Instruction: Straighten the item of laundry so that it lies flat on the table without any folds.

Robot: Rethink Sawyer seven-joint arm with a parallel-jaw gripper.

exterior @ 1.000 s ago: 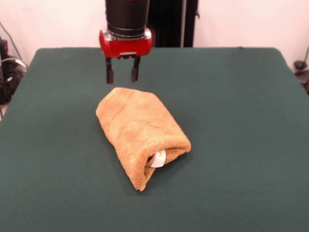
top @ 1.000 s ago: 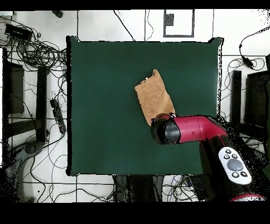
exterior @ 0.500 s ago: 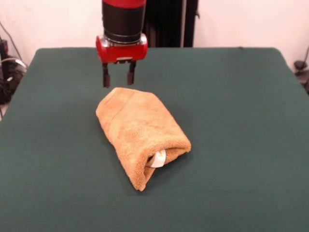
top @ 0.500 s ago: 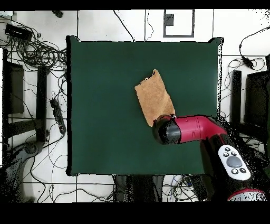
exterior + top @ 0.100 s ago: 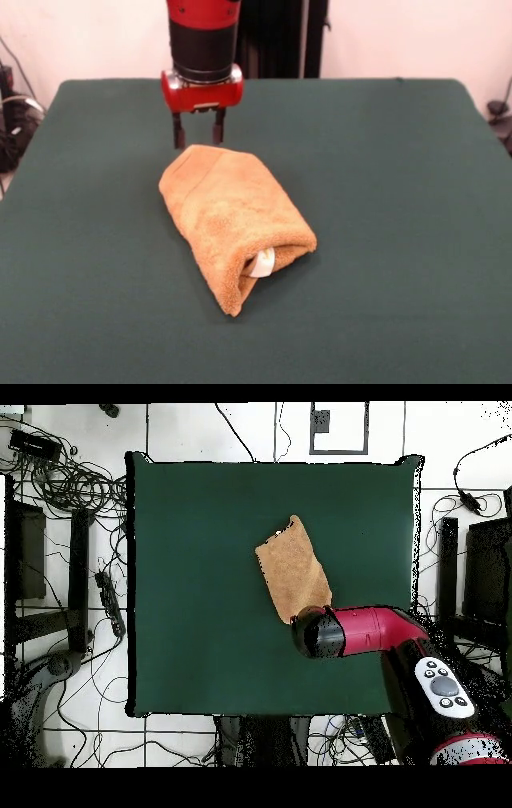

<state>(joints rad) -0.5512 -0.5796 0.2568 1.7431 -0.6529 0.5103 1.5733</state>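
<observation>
Since a second ago the arm has dropped lower; nothing else shifted. Nearest me, the towel [image 5: 232, 226] remains doubled over mid-worktop [image 5: 400, 240], its white tag [image 5: 263, 263] peeking from the open fold mouth. At its far end the tool [image 5: 198, 138] hangs with prongs apart, tips at the far hem, gripping nothing. Judged: no unfolding done yet; every fold remains.

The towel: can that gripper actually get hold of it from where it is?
Probably yes. The open gripper hangs right at the far edge of the folded towel, its tips about level with the cloth, and nothing else lies on the table to block it.
</observation>
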